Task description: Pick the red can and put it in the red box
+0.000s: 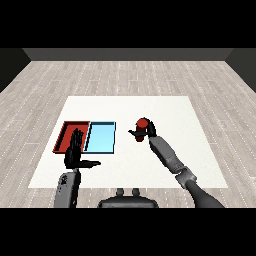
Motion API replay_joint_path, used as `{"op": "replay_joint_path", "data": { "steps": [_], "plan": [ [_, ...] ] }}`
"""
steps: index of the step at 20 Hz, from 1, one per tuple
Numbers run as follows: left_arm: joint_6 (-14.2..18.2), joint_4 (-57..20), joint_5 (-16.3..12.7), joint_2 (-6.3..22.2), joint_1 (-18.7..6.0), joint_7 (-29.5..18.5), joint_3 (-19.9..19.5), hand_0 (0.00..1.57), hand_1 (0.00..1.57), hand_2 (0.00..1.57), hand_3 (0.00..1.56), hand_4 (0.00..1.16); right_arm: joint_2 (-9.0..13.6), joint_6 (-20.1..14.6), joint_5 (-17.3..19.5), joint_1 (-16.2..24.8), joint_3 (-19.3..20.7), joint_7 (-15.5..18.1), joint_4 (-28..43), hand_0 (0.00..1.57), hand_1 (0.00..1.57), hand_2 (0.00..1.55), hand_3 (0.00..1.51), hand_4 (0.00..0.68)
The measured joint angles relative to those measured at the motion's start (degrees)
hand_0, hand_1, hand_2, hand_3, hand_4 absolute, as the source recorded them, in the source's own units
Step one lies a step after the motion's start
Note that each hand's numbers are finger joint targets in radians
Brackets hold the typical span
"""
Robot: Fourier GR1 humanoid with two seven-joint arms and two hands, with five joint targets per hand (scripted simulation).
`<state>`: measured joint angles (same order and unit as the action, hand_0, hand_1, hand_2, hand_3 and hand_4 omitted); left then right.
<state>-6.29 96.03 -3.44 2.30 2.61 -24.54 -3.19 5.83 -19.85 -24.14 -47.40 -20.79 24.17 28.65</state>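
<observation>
The red can [142,125] stands upright on the white table, right of the trays. My right hand [148,132] is at the can, its fingers and thumb curled round the can's middle, hiding much of it. The red tray [65,131] lies at the left, with the light blue tray [102,137] beside it on its right. My left hand [75,150] hovers over the near edge of the red tray, fingers straight and pointing up, thumb stretched out to the right, holding nothing.
The white table [175,110] extends well beyond the trays to the back and right. A grey wooden floor surrounds it. My right forearm [172,160] slants in from the lower right.
</observation>
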Motion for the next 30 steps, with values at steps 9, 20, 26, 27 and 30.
{"op": "replay_joint_path", "data": {
  "steps": [9,20,26,27,30],
  "plan": [
    [0.95,3.35,1.09,-1.81,0.26,7.78,8.36,0.0,0.0,0.0,0.0,0.0,9.65,-2.99,3.12,11.52,-2.43,-7.34,27.68,1.52,1.52,1.47,1.4,0.571],
    [6.29,5.64,2.82,-2.14,-4.81,17.83,15.46,0.0,0.0,0.0,0.0,0.0,9.2,-11.51,13.64,17.92,-4.5,-20.6,50.54,1.5,1.5,1.45,1.4,0.591],
    [10.35,3.98,3.9,-2.25,-9.01,22.74,20.12,0.0,0.0,0.0,0.0,0.0,9.77,-10.49,17.04,22.26,-2.63,-22.23,57.98,1.51,1.51,1.47,1.4,0.587],
    [11.97,2.59,4.34,-2.26,-10.41,22.87,21.35,0.0,0.0,0.0,0.0,0.0,9.46,-10.3,17.58,22.97,-2.5,-22.09,58.62,1.51,1.51,1.47,1.4,0.587],
    [13.25,0.25,4.36,-2.27,-13.02,23.95,22.87,0.0,0.0,0.0,0.0,0.0,9.49,-9.37,19.45,23.39,-1.53,-24.44,62.06,1.51,1.51,1.47,1.39,0.575]
  ]
}}
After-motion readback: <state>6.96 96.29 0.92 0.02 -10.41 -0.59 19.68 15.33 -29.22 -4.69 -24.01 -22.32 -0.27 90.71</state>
